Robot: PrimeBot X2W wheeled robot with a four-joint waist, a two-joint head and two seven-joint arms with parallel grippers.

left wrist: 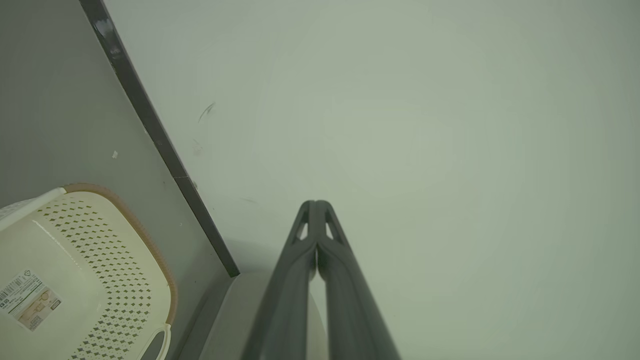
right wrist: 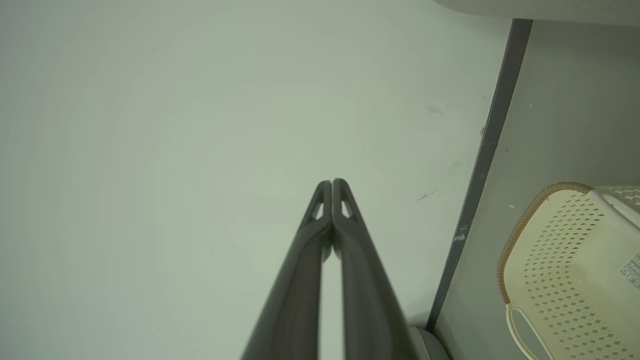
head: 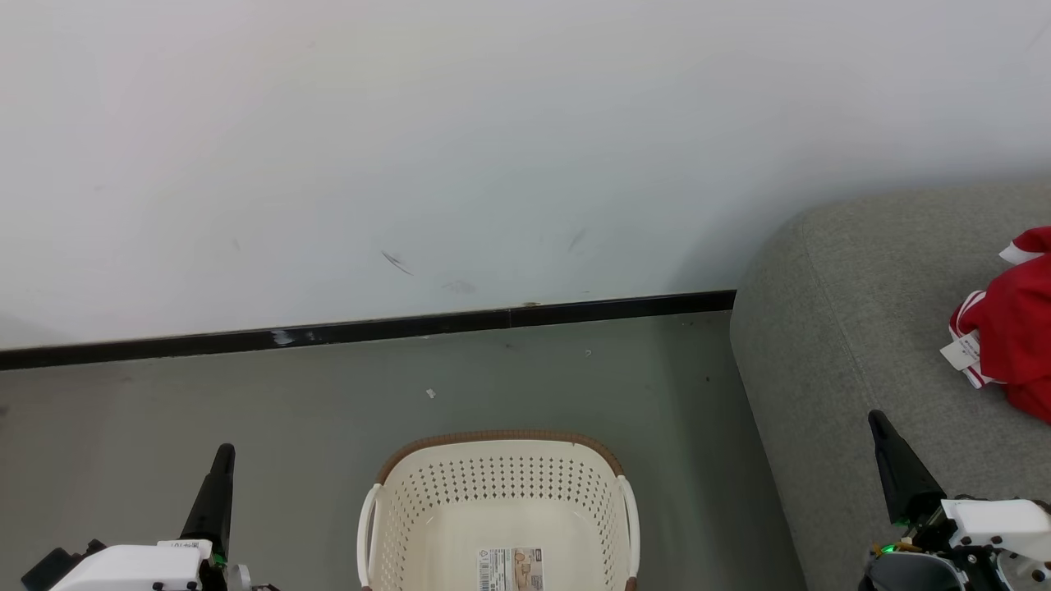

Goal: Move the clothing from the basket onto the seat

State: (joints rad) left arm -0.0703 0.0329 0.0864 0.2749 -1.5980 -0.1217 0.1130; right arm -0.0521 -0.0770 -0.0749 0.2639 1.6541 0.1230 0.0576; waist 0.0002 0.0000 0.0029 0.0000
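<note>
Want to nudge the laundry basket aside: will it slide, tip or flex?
Probably light: the laundry basket looks empty and is thin perforated plastic. It likely slides easily on the smooth floor. Its broad flat bottom should resist tipping.

This is a plain indoor room, furnished like a corner of a living room. A grey fabric sofa [head: 837,345] stands by a white wall [head: 493,123], with red clothing [head: 1014,328] lying on it. A cream laundry basket [head: 501,484] sits on the floor [head: 534,377] near it. These are household things. The rest is plain: the floor is smooth and grey, a black skirting [head: 369,330] runs along the foot of the wall, and a few dark scuff marks [head: 396,263] show on the paint. Whether it is a real home or a room set up like one cannot be told.
</note>
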